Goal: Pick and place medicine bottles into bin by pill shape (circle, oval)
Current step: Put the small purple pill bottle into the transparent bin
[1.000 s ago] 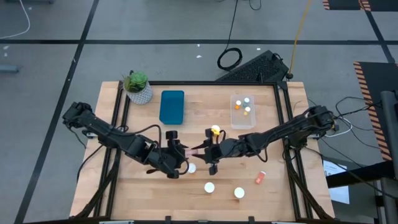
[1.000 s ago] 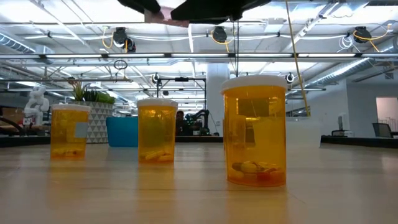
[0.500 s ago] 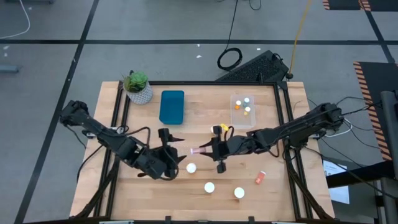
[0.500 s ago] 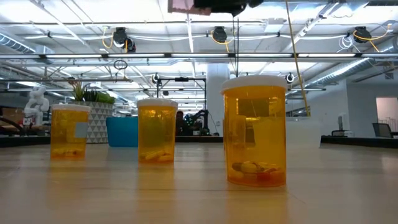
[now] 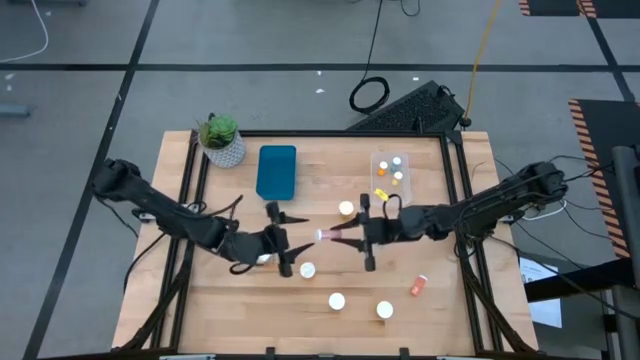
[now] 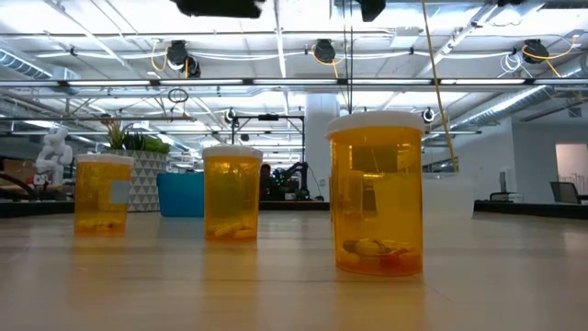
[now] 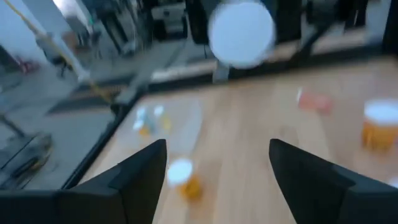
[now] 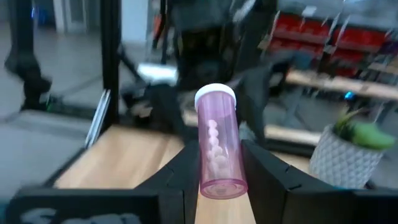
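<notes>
Over the wooden worktop [image 5: 320, 310] both arms meet mid-table, and the right gripper [image 5: 345, 237] has the pink bottle [image 8: 217, 140] pinched between its two fingers [image 8: 180, 167], white cap pointing away from the wrist toward the left arm, lifted clear of the surface. Facing it, the left gripper [image 5: 283, 240] has its fingers [image 7: 138, 171] spread wide and holding nothing, just short of the bottle's cap.
</notes>
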You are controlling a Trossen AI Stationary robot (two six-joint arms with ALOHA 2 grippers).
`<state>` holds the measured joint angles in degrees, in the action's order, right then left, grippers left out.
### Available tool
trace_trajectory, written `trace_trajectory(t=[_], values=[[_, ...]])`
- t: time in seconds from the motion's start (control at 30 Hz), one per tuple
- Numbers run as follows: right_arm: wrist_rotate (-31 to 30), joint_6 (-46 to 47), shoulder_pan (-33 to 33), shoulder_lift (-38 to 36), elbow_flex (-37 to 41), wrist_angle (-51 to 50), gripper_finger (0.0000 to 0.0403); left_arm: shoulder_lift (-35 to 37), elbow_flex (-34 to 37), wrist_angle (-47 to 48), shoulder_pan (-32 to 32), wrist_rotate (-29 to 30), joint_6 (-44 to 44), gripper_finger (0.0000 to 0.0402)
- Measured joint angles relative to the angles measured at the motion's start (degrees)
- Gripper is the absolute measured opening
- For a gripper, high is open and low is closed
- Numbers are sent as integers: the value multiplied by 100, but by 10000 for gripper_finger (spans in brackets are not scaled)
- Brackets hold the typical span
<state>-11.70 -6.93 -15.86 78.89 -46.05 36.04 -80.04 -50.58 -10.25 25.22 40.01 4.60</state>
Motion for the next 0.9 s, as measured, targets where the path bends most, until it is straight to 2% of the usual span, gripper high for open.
trace_trajectory(t=[0.13, 0.23, 0.33, 0.6, 0.73, 0.9], values=[[146, -11, 53, -72, 387, 1114, 98, -64, 762, -2099, -193, -169, 468, 296], [173, -47, 49, -12, 629, 1847, 98, -47, 1029, -3175, -403, -780, 643, 298], [164, -120, 50, 54, 796, 2435, 98, -109, 1074, -3572, -608, -1366, 622, 298], [193, -165, 53, 551, 862, 3943, 98, -703, 955, -4839, -924, -2364, 769, 298], [163, -336, 66, 886, 862, 4581, 98, -965, 822, -5610, -973, -2496, 968, 298], [152, -441, 66, 1043, 862, 4776, 98, -1085, 565, -5629, -1157, -2702, 811, 298]])
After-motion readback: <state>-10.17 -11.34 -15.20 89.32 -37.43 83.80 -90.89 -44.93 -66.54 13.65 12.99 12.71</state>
